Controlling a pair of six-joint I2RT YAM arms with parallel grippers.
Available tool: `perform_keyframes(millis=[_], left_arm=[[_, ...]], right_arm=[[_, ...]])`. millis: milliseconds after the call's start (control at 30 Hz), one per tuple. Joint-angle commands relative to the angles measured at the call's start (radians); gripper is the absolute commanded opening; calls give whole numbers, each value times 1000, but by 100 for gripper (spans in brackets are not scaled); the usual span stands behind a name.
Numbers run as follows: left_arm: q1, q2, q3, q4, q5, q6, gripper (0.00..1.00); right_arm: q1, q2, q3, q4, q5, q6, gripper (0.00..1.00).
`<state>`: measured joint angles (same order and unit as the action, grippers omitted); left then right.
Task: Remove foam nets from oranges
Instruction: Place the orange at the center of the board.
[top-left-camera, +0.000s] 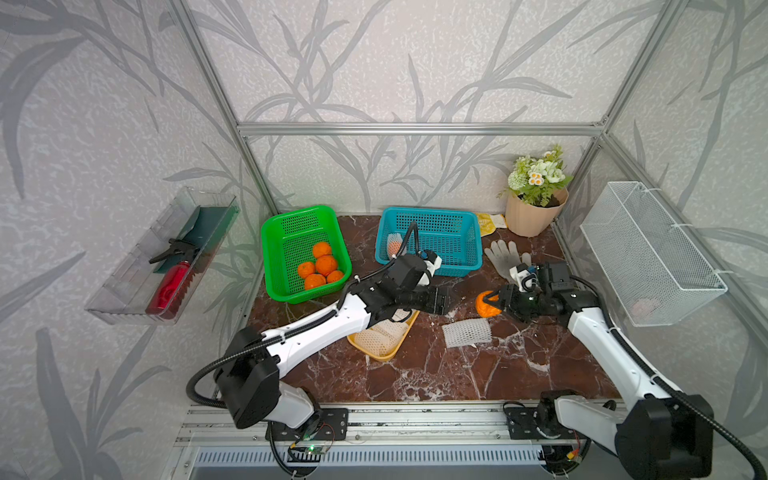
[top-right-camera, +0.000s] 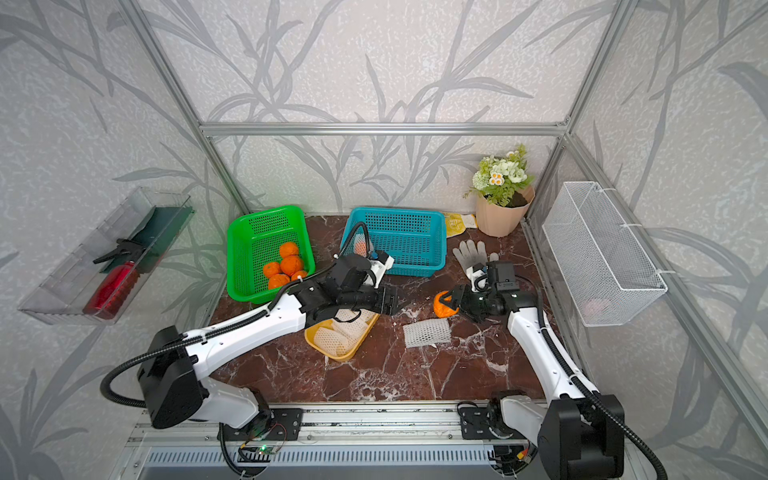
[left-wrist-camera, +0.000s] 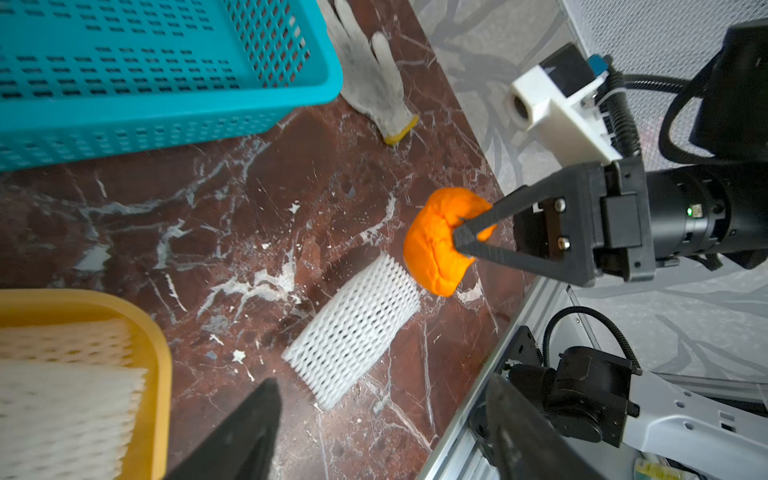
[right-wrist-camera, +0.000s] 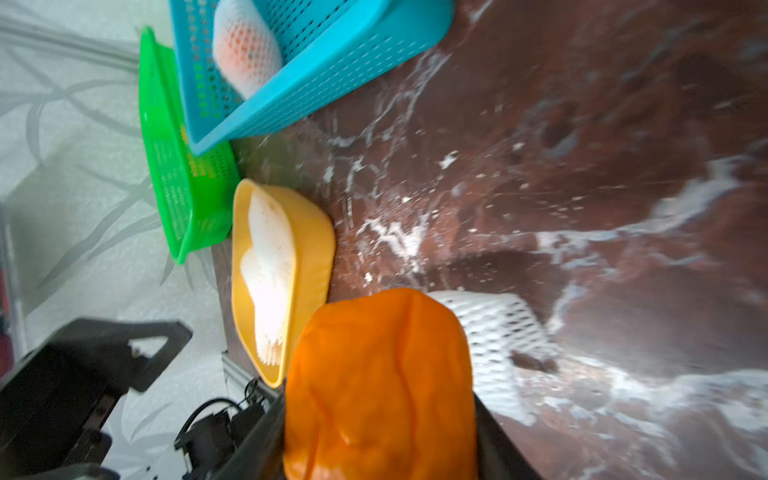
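1. Done so far: five bare oranges (top-left-camera: 325, 264) sit in the green basket (top-left-camera: 301, 222), and several flattened spent nets (top-left-camera: 380, 336) are stacked in the yellow tray (top-left-camera: 380, 356).
2. In hand: the right gripper (top-left-camera: 493, 304) is clamped on the held orange (left-wrist-camera: 432, 245). The fruit carries no mesh, and its skin is dented between the fingers. It hangs low over the table (top-left-camera: 415, 374), toward the right side.
3. The loose foam net (top-left-camera: 467, 331) lies flat on the table, just in front of the held orange and clear of both grippers in both top views. In the left wrist view its end seems to meet the orange's edge; we cannot tell whether they touch.
4. The left gripper (top-right-camera: 397, 303) has its jaws wide apart and empty. It hovers between the yellow tray and the held orange, with the loose foam net near its fingertips.
5. Left to do, as we judge it: stow this net and this orange, then strip the netted orange (top-left-camera: 395, 245) in the blue basket (top-left-camera: 428, 212), the only wrapped one we see.
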<state>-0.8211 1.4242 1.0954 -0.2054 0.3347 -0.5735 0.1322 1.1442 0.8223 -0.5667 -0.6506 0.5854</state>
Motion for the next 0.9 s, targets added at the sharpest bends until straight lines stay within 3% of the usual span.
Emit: perform_keyframes(millis=[0,133,233,500,700,867], left_arm=[[1,-60,-23,85,24,32,83],[3,-80,-79,121,38,41,84],[6,-90,-105,109,7,37,84],[-7,-116,-92,8,-26,79,84],[-100,-75,-64,-110,-62,110,84],[-184,64,5,-191,-75,86,84]], right_arm=[[65,-6,14,105,-59,125,48],[121,39,0,160,-64,189,48],[162,108,50,40,35,112,49],[173,338,126,-20,273,11,55],[169,464,180,36,353,-9,63],[144,554,243,-11,361,-52,69]])
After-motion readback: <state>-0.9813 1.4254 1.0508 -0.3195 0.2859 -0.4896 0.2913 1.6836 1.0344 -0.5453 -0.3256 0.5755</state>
